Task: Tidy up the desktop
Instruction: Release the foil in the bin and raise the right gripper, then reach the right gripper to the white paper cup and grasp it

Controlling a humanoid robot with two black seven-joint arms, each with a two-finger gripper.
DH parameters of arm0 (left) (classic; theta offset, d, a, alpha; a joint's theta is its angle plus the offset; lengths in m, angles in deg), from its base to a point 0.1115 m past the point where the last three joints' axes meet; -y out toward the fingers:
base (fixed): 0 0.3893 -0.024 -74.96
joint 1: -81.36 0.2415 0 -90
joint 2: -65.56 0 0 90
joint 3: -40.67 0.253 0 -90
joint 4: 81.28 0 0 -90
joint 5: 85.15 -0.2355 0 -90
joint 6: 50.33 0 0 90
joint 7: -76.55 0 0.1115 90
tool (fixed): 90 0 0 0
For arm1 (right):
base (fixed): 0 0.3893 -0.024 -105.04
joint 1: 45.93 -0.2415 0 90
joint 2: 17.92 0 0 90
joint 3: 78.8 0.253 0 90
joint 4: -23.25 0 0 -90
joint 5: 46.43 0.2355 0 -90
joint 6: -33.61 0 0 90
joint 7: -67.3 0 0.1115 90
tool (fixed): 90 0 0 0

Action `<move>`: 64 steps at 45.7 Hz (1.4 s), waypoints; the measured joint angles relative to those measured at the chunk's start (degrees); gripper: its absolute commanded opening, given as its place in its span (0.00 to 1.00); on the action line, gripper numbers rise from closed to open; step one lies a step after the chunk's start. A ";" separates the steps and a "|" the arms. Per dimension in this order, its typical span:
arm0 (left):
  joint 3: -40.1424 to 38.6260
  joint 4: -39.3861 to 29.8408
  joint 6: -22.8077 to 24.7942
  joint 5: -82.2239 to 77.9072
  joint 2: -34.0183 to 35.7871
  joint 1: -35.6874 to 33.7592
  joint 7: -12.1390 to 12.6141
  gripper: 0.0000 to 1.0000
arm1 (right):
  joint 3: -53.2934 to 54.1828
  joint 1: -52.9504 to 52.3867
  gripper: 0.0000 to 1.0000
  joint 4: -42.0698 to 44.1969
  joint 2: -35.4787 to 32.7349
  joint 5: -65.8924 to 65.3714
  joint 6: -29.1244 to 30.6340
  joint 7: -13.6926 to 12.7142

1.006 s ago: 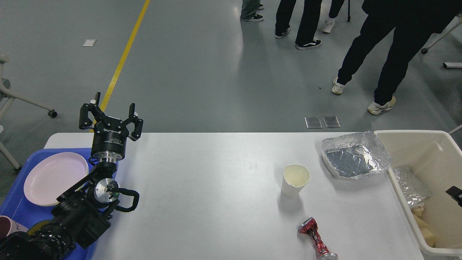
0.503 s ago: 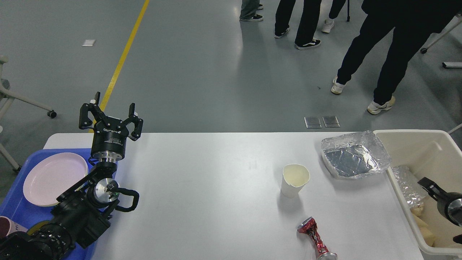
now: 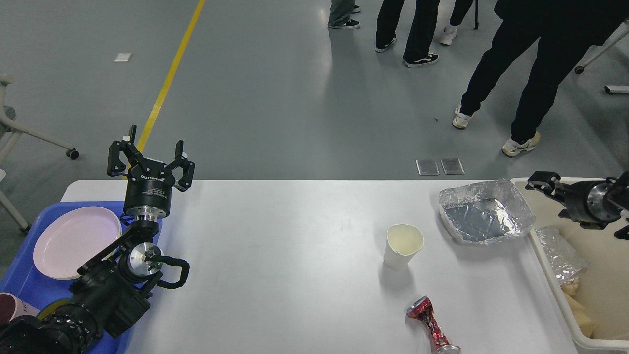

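Note:
The white desktop (image 3: pixel 295 255) carries an upright white paper cup (image 3: pixel 404 246), a crushed red can (image 3: pixel 432 327) lying near the front edge, and a crumpled foil tray (image 3: pixel 484 211) at the far right. My left gripper (image 3: pixel 150 150) is open and empty, raised over the table's far left edge beside the blue tray (image 3: pixel 19 290). My right gripper (image 3: pixel 550 196) comes in from the right over the beige bin (image 3: pixel 550 275). Its fingers point left toward the foil tray, spread apart with nothing between them.
The blue tray holds a pink plate (image 3: pixel 73 236) and a pale pink cup (image 3: pixel 10 305) at the bottom left. The bin holds crumpled foil (image 3: pixel 560 253) and paper. People stand on the floor beyond the table's far right.
My right arm has come in from the right edge and risen over the bin to its far left corner, next to the foil tray. The left arm has not moved.

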 measured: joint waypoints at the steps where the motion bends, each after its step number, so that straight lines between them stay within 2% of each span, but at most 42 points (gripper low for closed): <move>1: 0.00 0.00 0.00 0.00 0.00 0.00 0.00 0.97 | -1.76 -2.47 1.00 -2.40 -0.67 -0.68 0.21 0.00; 5: 0.00 0.00 0.00 0.00 0.01 0.00 -0.01 0.97 | -9.75 -15.10 1.00 -16.21 -3.12 -4.24 0.59 -0.05; 12: 0.00 0.00 0.00 0.00 0.03 0.00 -0.01 0.97 | -20.04 -38.03 1.00 -45.58 -4.48 -8.50 0.61 -1.08; 16: 0.00 0.01 0.00 0.00 0.02 0.00 -0.01 0.97 | -22.33 -45.92 1.00 -58.35 -1.01 -9.15 -0.05 -2.08; 21: 0.00 0.02 0.00 0.00 0.01 0.00 -0.01 0.97 | -22.60 -49.21 1.00 -65.91 6.10 -8.66 -3.17 -2.94; 27: 0.00 0.03 0.00 0.00 -0.02 0.00 0.00 0.97 | -22.43 -45.97 1.00 -65.89 13.35 -4.79 -9.55 -3.20; 36: 0.00 0.02 0.00 0.00 -0.01 0.00 0.08 0.97 | -21.81 -34.23 1.00 -59.03 15.70 4.07 -20.21 -3.25; 50: 0.00 -0.02 0.00 0.00 -0.04 0.00 0.09 0.97 | -14.19 -21.38 1.00 -51.84 16.17 14.07 -28.49 -3.15; 58: 0.00 -0.04 0.00 0.00 -0.06 0.00 0.09 0.97 | -12.86 -15.80 1.00 -45.08 20.21 16.81 -31.07 -3.16; 61: 0.00 -0.04 0.00 0.00 -0.06 0.00 0.09 0.97 | -12.82 -14.22 0.91 -43.85 21.10 16.91 -32.05 -3.15; 64: 0.00 -0.04 0.00 0.00 -0.06 0.00 0.09 0.97 | -12.78 -12.99 0.69 -43.46 21.45 16.94 -33.10 -3.15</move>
